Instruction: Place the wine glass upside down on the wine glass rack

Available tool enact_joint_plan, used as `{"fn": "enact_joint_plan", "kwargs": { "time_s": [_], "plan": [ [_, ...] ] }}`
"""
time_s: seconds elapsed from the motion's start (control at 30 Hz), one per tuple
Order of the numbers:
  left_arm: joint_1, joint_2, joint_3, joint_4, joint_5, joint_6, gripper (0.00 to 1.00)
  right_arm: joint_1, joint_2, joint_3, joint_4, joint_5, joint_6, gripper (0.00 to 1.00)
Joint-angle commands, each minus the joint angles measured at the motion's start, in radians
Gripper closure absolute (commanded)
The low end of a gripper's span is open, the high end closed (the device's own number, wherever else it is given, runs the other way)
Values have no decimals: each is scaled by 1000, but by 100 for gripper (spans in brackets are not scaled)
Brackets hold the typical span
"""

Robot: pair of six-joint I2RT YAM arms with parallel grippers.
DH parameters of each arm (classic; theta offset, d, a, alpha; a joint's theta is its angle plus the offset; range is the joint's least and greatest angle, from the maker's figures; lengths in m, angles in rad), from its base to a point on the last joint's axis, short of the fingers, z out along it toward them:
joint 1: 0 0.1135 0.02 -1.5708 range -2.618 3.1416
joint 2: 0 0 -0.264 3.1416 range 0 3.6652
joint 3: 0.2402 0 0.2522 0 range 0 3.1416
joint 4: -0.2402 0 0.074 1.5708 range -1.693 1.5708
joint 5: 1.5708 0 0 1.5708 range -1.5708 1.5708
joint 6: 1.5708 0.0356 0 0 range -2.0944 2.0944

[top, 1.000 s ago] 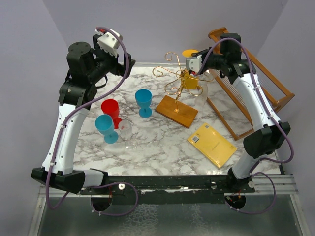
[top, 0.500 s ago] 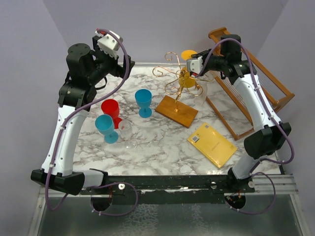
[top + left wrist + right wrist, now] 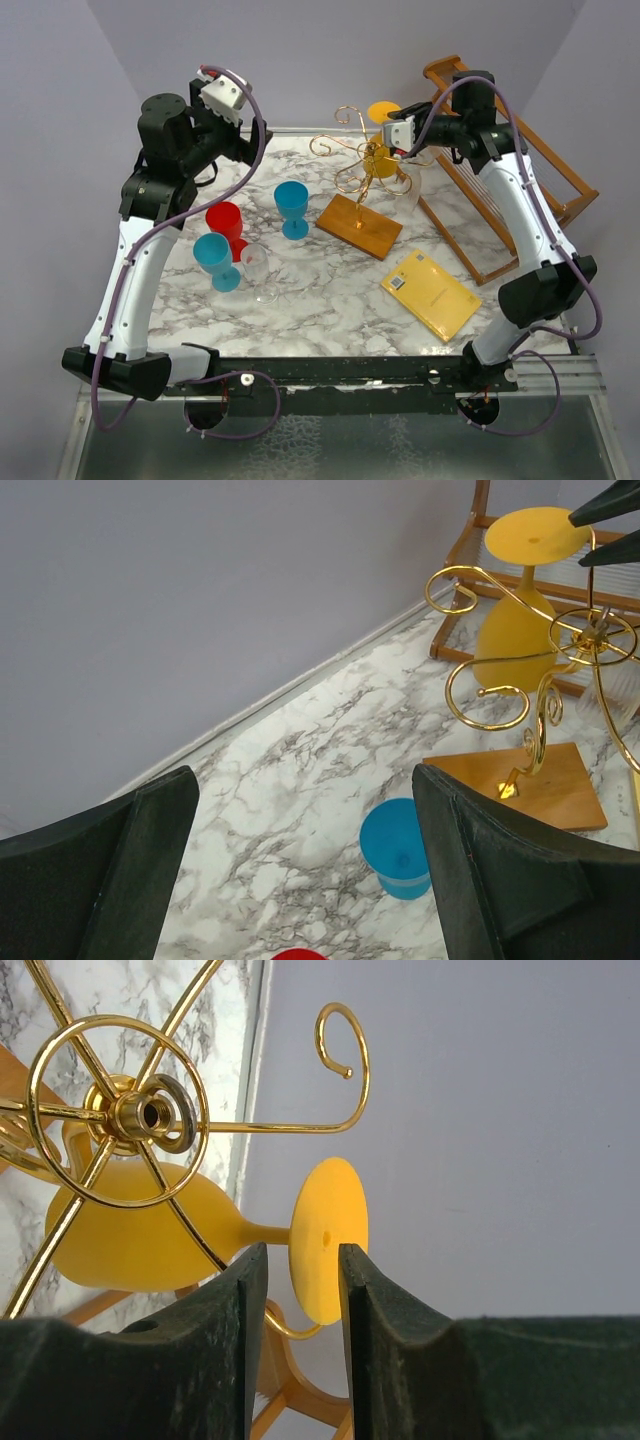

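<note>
The yellow wine glass (image 3: 384,110) hangs upside down from a curled arm of the gold wire rack (image 3: 360,160), which stands on its orange-brown base (image 3: 358,225). In the right wrist view the glass (image 3: 150,1240) sits behind the rack's hub ring (image 3: 115,1110). My right gripper (image 3: 302,1260) is slightly open. Its fingers stand on either side of the glass's foot disc with gaps, not clamping it. My left gripper (image 3: 305,850) is wide open and empty, high above the back left of the table. The glass (image 3: 515,630) and rack (image 3: 540,705) also show in the left wrist view.
Two blue goblets (image 3: 292,205) (image 3: 215,260), a red cup (image 3: 225,222) and a clear glass (image 3: 258,270) stand on the left. A yellow book (image 3: 432,293) lies front right. A large wooden slatted rack (image 3: 520,190) leans at the right edge.
My right arm has barely moved. The yellow glass stays hanging on the gold rack. The left arm has barely shifted.
</note>
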Motion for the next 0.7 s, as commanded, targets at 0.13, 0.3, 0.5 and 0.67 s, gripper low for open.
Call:
{"fn": "enact_joint_plan", "kwargs": {
  "time_s": [0.13, 0.3, 0.5, 0.67],
  "plan": [
    [6, -43, -48, 2, -66, 31, 9, 4, -52, 27, -20, -81, 83, 60],
    [11, -60, -90, -6, -107, 38, 9, 4, -82, 68, 11, -90, 234, 57],
    [43, -87, -151, -34, -117, 17, 9, 4, -161, 50, 85, -22, 450, 42],
    [79, -84, -199, -76, -69, -40, 9, 4, -229, 30, 179, 165, 688, 38]
  ]
}}
